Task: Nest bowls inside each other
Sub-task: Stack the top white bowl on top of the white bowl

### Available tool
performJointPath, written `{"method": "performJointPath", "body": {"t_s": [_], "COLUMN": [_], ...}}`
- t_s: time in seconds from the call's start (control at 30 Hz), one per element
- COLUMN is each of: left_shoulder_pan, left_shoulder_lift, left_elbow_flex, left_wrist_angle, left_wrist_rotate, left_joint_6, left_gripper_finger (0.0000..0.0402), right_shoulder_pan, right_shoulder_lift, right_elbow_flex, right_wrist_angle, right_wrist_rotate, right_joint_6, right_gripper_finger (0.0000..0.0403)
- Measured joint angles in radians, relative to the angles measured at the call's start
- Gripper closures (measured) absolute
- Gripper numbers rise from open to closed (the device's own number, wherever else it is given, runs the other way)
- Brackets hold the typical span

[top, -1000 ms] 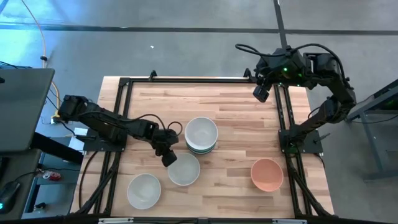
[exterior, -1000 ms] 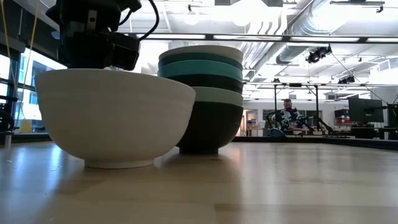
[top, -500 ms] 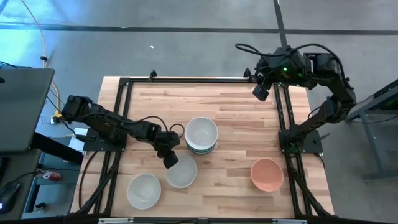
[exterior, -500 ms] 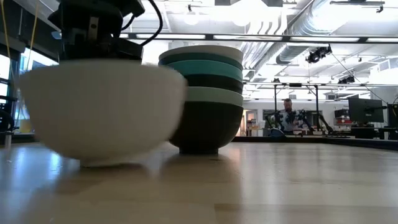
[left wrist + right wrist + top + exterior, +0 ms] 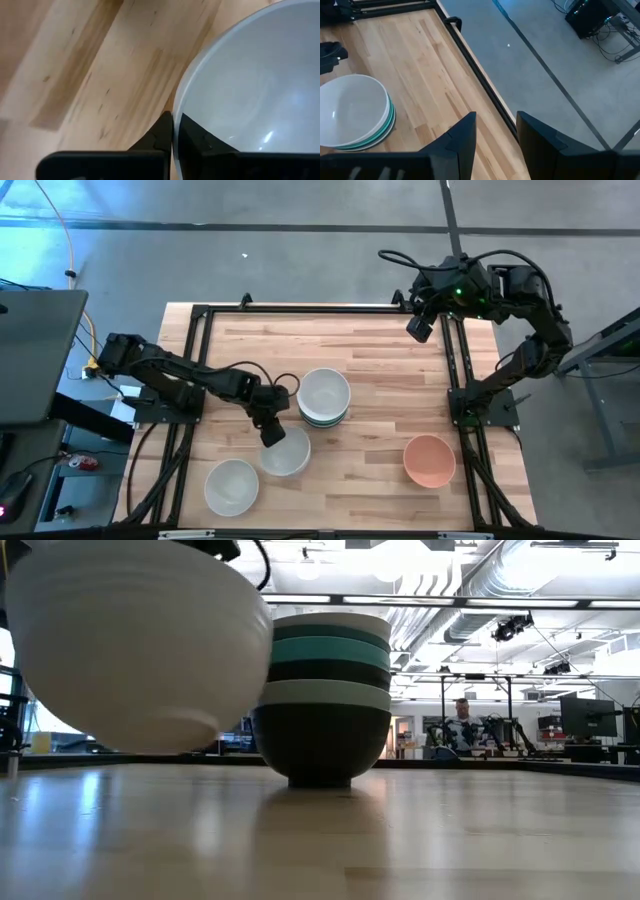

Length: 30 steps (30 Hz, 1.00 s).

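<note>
A white bowl hangs tilted above the table, also seen in the low view, with my left gripper shut on its rim. Just beyond it a stack of nested bowls, white on top with teal, dark and mint bowls below, stands on its black bottom bowl's foot. Another white bowl sits near the front left, and a salmon pink bowl at the front right. My right gripper waits open above the table's far right corner. My left gripper pinches the white bowl's rim on the bowl's far left side, one finger inside the bowl and one finger outside. The fingers come from above, slanting down. The bowl is lifted clear of the table and tilted.
A black metal frame borders the wooden table top. Bare wood lies between the stack and the salmon bowl. In the right wrist view the stack shows beside the frame rail; grey floor lies beyond.
My left gripper has shut on the white bowl's rim and risen. The bowl, which stood on the table beside the stack, is now lifted clear and tipped, and has shifted slightly toward the table's left edge.
</note>
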<state>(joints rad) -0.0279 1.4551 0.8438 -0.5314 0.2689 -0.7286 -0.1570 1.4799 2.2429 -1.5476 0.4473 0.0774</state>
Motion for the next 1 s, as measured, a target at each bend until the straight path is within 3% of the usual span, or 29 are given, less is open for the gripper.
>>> {"method": "performJointPath", "body": {"t_s": [0.27, 0.57, 0.8, 1.0], "left_shoulder_pan": [0.07, 0.167, 0.248, 0.282], "left_shoulder_lift": [0.0, 0.0, 0.004, 0.083], "left_elbow_flex": [0.228, 0.53, 0.74, 0.902], "left_wrist_angle": [-0.382, -0.682, -0.827, -0.904], "left_wrist_rotate": [-0.008, -0.085, -0.169, -0.219], "left_joint_6": [0.195, 0.341, 0.385, 0.421], "left_gripper_finger": [0.04, 0.04, 0.0401, 0.0401], "right_shoulder_pan": [0.0, 0.0, 0.0, 0.0], "right_shoulder_lift": [0.0, -0.001, -0.003, -0.003], "right_elbow_flex": [0.0, 0.0, 0.0, 0.0], "right_wrist_angle": [-0.002, -0.023, -0.023, -0.023], "right_wrist_rotate": [0.0, 0.0, 0.01, 0.012], "right_joint_6": [0.001, -0.002, -0.007, -0.007], "right_gripper_finger": [0.0269, 0.0269, 0.0269, 0.0269]}}
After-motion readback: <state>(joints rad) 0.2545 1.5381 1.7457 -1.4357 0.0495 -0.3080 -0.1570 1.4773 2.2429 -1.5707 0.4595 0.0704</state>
